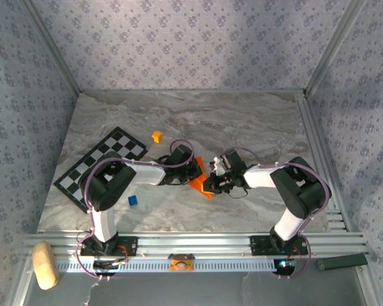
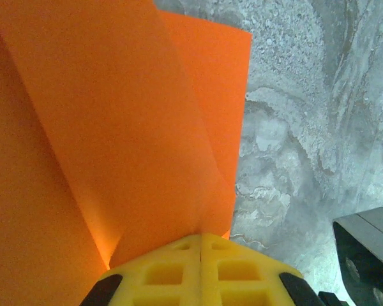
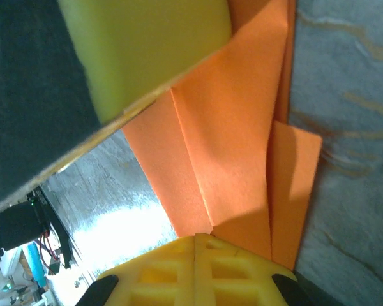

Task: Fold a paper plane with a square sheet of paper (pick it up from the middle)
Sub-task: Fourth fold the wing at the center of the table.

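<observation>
Left pincer (image 2: 201,237), right pincer (image 3: 196,237), gripping orange paper (image 3: 236,127)

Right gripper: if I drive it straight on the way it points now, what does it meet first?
The right gripper is shut on the orange paper, so more paper comes first. Just beyond, the yellow pad of the left gripper likely blocks it, though depth is unclear.

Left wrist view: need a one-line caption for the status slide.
Yellow-fingered left gripper shut on the creased orange paper, marble table beyond.
</observation>
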{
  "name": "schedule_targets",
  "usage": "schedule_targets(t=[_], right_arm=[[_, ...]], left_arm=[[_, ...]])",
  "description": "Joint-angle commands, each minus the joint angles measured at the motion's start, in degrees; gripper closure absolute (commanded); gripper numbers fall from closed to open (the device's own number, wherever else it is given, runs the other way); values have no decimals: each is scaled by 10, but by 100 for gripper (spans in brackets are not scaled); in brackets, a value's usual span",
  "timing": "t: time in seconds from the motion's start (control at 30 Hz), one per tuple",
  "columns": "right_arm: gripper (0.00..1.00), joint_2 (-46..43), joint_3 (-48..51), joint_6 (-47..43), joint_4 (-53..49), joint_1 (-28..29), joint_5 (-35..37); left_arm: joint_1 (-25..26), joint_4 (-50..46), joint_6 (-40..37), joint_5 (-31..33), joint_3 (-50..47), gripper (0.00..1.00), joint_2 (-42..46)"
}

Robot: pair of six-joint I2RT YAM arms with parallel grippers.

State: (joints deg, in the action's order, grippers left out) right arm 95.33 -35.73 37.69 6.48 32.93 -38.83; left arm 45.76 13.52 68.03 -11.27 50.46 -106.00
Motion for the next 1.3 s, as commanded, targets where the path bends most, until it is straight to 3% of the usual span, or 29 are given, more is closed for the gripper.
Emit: schedule_targets(t=[0.0,0.5,0.77,1.27], right_arm=[[96,-18,27,5,-64,2,7],[95,-102,88,-12,-118,-5,22],[94,-169,33,-31,-129,-13,3],[94,0,-84,20,-65,-13,5]], left_arm=[[-11,-38,-3,27,-16,95,-15],[-13,-35,2,28,-21,95,-16],[-10,-33,1,25,-20,95,-15],[-8,-26,4,22,-20,95,-16]])
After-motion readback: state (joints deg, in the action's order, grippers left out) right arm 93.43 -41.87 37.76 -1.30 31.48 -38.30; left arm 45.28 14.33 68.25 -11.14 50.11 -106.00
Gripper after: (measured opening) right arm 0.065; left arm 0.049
